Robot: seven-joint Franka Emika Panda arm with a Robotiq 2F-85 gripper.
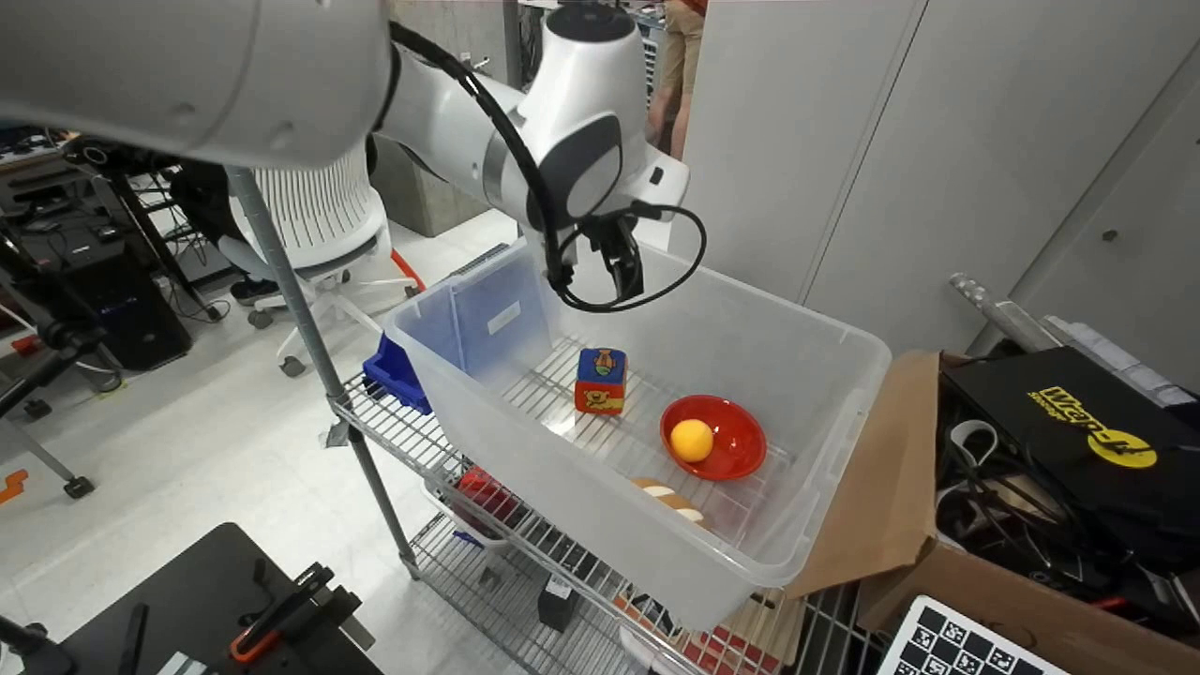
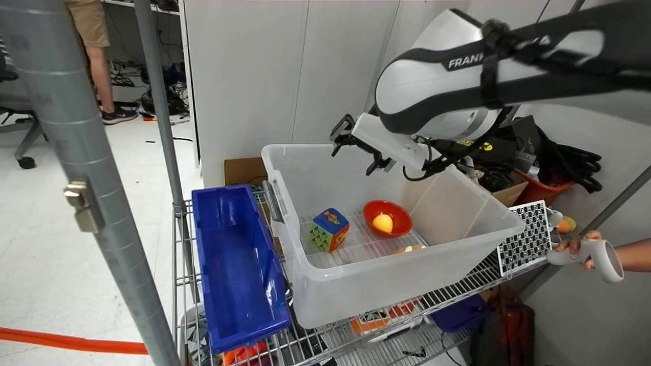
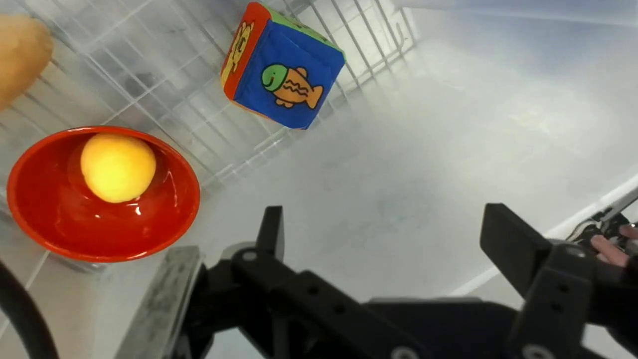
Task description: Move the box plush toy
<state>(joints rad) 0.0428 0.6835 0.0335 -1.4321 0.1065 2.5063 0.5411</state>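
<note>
Cube (image 3: 286,70) sits in the tub (image 2: 386,290), near the bowl (image 3: 117,227); probably light, soft cloth, best pinched across opposite sides at mid-height. Gripper (image 3: 383,219) gapes wide, holding nothing

Robot arm (image 2: 457,84) in an exterior view reads "FRANK" in white; rest of the word is covered by a black strap (image 2: 490,76). Black case (image 1: 1069,459) in an exterior view reads "Wrap-It Storage" in yellow, with a yellow disc (image 1: 1122,448). White label (image 1: 503,318) on clear bin (image 1: 600,525): too small to read. Checkered marker board (image 1: 966,642), both exterior views: codes undecipherable.
</note>
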